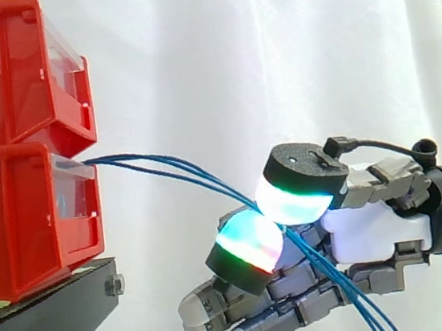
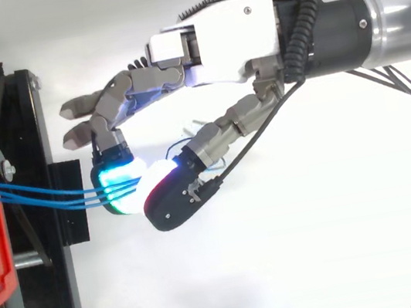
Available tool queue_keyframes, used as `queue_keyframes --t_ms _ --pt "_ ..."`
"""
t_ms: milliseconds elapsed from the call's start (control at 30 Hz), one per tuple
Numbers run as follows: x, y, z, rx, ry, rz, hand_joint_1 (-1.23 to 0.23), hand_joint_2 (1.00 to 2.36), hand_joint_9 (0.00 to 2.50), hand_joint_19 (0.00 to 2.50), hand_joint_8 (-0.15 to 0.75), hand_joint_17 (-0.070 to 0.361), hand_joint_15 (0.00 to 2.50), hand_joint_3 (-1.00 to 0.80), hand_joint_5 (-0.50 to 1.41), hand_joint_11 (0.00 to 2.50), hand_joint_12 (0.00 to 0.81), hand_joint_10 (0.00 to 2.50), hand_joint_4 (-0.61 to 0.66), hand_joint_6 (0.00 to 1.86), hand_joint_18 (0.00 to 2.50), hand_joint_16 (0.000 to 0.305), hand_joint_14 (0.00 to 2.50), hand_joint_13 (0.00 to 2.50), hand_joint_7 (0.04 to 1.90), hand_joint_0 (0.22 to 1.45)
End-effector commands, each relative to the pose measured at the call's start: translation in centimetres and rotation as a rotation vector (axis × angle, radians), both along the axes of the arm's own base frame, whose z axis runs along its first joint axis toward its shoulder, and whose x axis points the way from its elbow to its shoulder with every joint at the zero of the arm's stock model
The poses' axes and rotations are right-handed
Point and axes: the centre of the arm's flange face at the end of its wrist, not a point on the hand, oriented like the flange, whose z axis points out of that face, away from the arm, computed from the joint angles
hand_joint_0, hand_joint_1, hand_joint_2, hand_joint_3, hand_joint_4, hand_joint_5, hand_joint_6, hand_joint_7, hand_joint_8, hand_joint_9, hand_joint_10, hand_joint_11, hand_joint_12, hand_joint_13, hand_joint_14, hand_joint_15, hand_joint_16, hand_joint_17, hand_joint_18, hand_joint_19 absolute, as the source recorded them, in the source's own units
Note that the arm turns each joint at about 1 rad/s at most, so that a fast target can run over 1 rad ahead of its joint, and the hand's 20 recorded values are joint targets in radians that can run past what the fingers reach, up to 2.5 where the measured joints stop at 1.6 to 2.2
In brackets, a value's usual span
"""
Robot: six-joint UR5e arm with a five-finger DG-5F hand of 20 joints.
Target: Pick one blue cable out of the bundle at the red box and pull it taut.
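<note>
The hand (image 1: 377, 223) pinches the thin blue cables (image 1: 175, 171) between thumb and one finger, near the red plastic box (image 1: 19, 231). They look light, limp and slippery; better hold one firmly mid-span.

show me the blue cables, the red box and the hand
blue cables (image 2: 48, 196), top view, middle of their free stretch
red box (image 1: 18, 223), side view, side wall of the lower bin
hand (image 2: 218, 38), top view, white shell behind the fingers
</note>
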Motion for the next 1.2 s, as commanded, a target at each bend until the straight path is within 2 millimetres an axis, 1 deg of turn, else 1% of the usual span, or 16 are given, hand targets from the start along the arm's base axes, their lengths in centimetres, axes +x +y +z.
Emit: queue_keyframes --t_ms 0,133,267,367,400,467,500,567,633,667,733,767,933,1000,1133,1167 --pt "-0.3 -0.7 -0.3 -0.005 0.02 -0.01 -0.88 1.02 0.39 0.0 0.327 0.112 0.0 -0.22 -0.15 0.02 0.308 0.0 0.08 0.92 0.3 0.05 0.0 0.13 1.09 0.68" --pt "-1.2 -1.4 -0.8 -0.004 0.09 -0.019 -0.9 1.01 0.39 0.0 0.326 0.111 0.0 -0.27 -0.16 0.03 0.309 0.0 0.04 0.92 0.31 0.049 0.0 0.13 1.07 0.73" --pt "-1.8 -1.7 -1.2 -0.004 0.139 -0.018 -0.92 1.01 0.4 0.0 0.326 0.11 0.0 -0.34 -0.16 0.04 0.316 0.0 0.03 0.92 0.31 0.049 0.0 0.14 1.17 0.77" --pt "-1.9 -2.0 -1.3 -0.004 0.144 -0.02 -0.93 1.01 0.4 0.0 0.325 0.11 0.0 -0.43 -0.17 0.05 0.319 0.0 0.0 0.93 0.31 0.049 0.0 0.13 1.09 0.8" --pt "-1.9 -2.0 -1.3 -0.004 0.144 -0.02 -0.92 1.0 0.4 0.0 0.325 0.11 0.0 -0.5 -0.17 0.05 0.32 0.0 0.02 0.93 0.31 0.049 0.0 0.13 1.04 0.81" --pt "-2.0 -2.1 -1.2 -0.003 0.144 -0.021 -0.94 1.0 0.39 0.0 0.323 0.11 0.0 -0.5 -0.17 0.05 0.32 0.0 0.06 0.93 0.32 0.049 0.0 0.13 0.98 0.78" --pt "-2.0 -2.1 -1.3 -0.003 0.146 -0.02 -0.94 1.0 0.39 0.0 0.321 0.111 0.0 -0.5 -0.17 0.05 0.319 0.0 0.12 0.93 0.31 0.049 0.0 0.13 0.94 0.73" --pt "-2.0 -2.2 -0.9 -0.003 0.139 -0.02 -0.92 1.0 0.39 0.0 0.321 0.111 0.0 -0.5 -0.16 0.05 0.319 0.0 0.15 0.92 0.3 0.049 0.0 0.13 0.92 0.68" --pt "-2.0 -2.2 -0.7 -0.005 0.136 -0.018 -0.91 1.0 0.38 0.01 0.324 0.111 0.0 -0.5 -0.16 0.05 0.32 0.0 0.16 0.92 0.28 0.05 0.0 0.11 0.91 0.6" --pt "-2.1 -2.3 -0.6 -0.006 0.136 -0.02 -0.87 1.0 0.38 0.02 0.331 0.115 0.0 -0.5 -0.16 0.05 0.325 0.0 0.17 0.92 0.26 0.051 0.0 0.11 0.91 0.55" --pt "-2.1 -2.3 -0.2 -0.008 0.131 -0.02 -0.83 1.0 0.39 0.03 0.34 0.119 0.0 -0.5 -0.16 0.05 0.332 0.0 0.17 0.92 0.26 0.053 0.0 0.11 0.91 0.52" --pt "-2.1 -2.3 -0.3 -0.012 0.133 -0.019 -0.77 1.0 0.39 0.05 0.347 0.123 0.0 -0.5 -0.16 0.05 0.337 0.0 0.18 0.92 0.26 0.054 0.0 0.11 0.91 0.5" --pt "-2.1 -2.3 -0.3 -0.023 0.134 -0.019 -0.65 1.0 0.41 0.06 0.355 0.126 0.0 -0.5 -0.15 0.06 0.34 0.0 0.17 0.91 0.25 0.056 0.0 0.1 0.89 0.48" --pt "-2.1 -2.3 -0.1 -0.025 0.131 -0.019 -0.58 1.0 0.42 0.07 0.344 0.121 0.0 -0.5 -0.15 0.06 0.329 0.0 0.17 0.91 0.23 0.054 0.0 0.1 0.9 0.52" --pt "-2.1 -2.3 0.5 -0.03 0.12 -0.019 -0.59 1.0 0.42 0.07 0.335 0.116 0.0 -0.49 -0.15 0.05 0.316 0.0 0.16 0.91 0.22 0.051 0.0 0.09 0.93 0.56" --pt "-2.1 -2.3 0.7 -0.033 0.119 -0.019 -0.62 1.01 0.42 0.08 0.333 0.114 0.0 -0.41 -0.15 0.06 0.311 0.0 0.15 0.91 0.21 0.051 0.0 0.1 0.94 0.58"
